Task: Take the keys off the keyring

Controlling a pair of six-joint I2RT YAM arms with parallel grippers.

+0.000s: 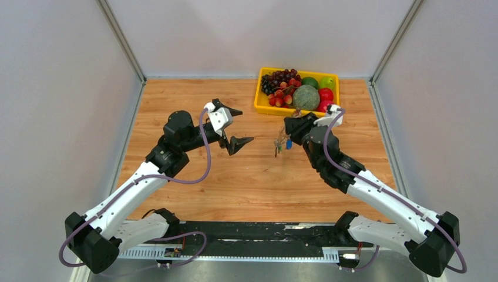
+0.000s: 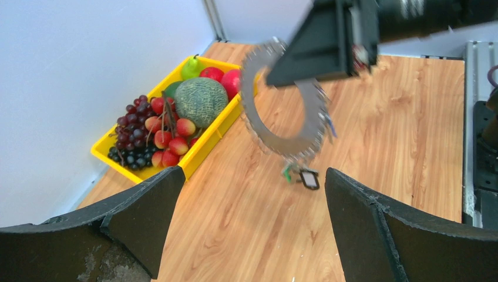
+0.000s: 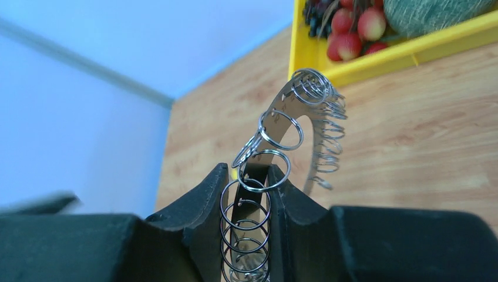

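My right gripper (image 1: 295, 126) is shut on the rim of the keyring (image 1: 281, 140) and holds it upright above the wooden table. In the right wrist view the jaws (image 3: 246, 176) pinch the flat grey ring (image 3: 282, 120), with its silvery loops fanning up between the fingers. Small keys (image 1: 284, 146) hang from the ring's lower edge. In the left wrist view the ring (image 2: 253, 114) hangs ahead, with a green-headed and a black-headed key (image 2: 303, 175) below it. My left gripper (image 1: 239, 127) is open and empty, left of the ring; its gap (image 2: 252, 202) points at the keys.
A yellow tray (image 1: 258, 97) of fruit (grapes, melon, apples, a pear) stands at the back, just behind the right gripper. It also shows in the left wrist view (image 2: 207, 147) and the right wrist view (image 3: 405, 51). Grey walls enclose the table.
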